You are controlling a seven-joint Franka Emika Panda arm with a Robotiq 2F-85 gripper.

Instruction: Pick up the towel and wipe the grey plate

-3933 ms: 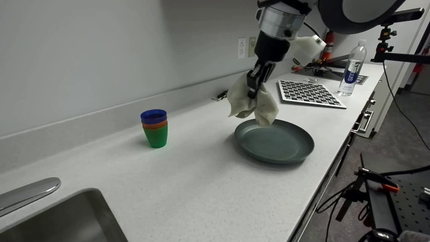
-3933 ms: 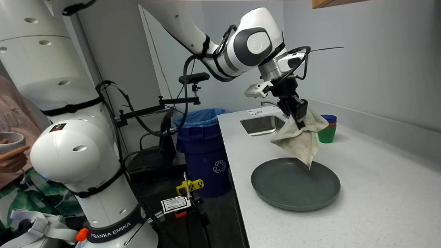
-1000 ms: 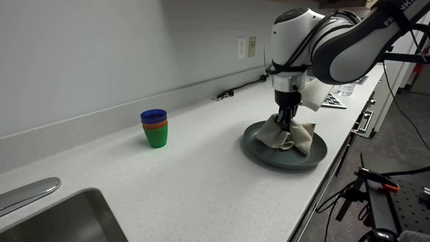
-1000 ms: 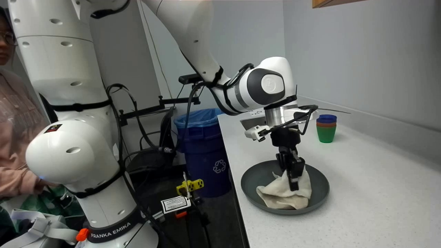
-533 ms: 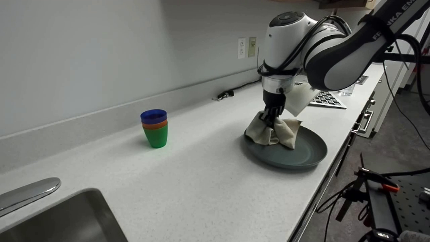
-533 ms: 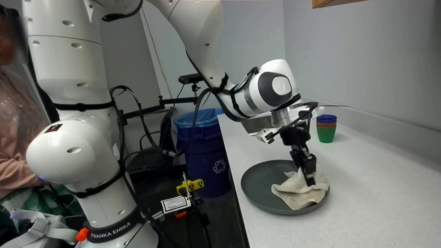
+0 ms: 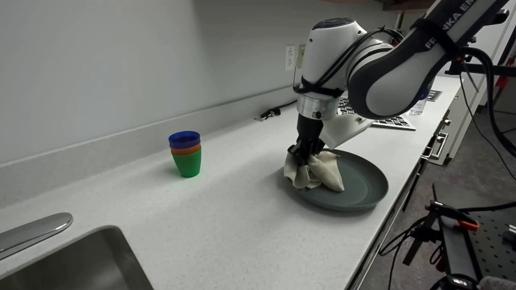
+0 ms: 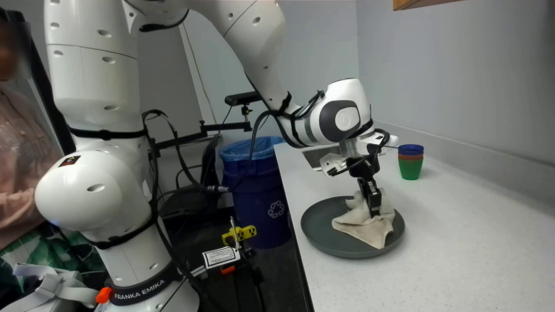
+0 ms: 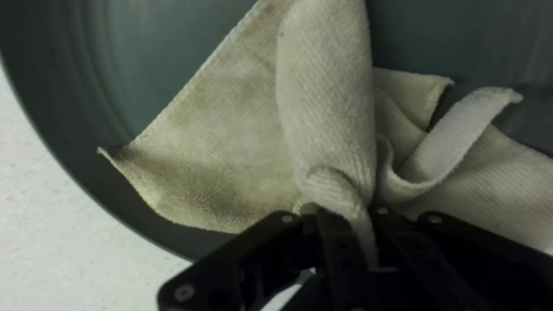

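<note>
The cream towel [image 7: 328, 173] lies bunched on the dark grey-green plate [image 7: 365, 181]. Both show in the other views too: the towel [image 8: 364, 223] and plate [image 8: 318, 227] in an exterior view, and the towel [image 9: 324, 86] and plate [image 9: 173, 56] in the wrist view. My gripper [image 7: 302, 157] points down over the plate's wall-side part, shut on a fold of the towel. In the wrist view, the gripper [image 9: 345, 211] has the fold pinched between its fingers. The towel spreads across the plate, with one edge over the rim. The fingertips are partly hidden by cloth.
A stack of blue, orange and green cups [image 7: 185, 157] stands near the wall. A sink [image 7: 80, 262] lies at the counter's near end. A checkered board [image 7: 397, 122], partly hidden bottle [image 7: 418, 106] and cable [image 7: 274, 112] are behind. The plate sits near the counter's front edge.
The towel came down from above onto the plate. The gripper then moved with it across the plate toward the wall and the sink end. The plate has slid slightly toward the sink.
</note>
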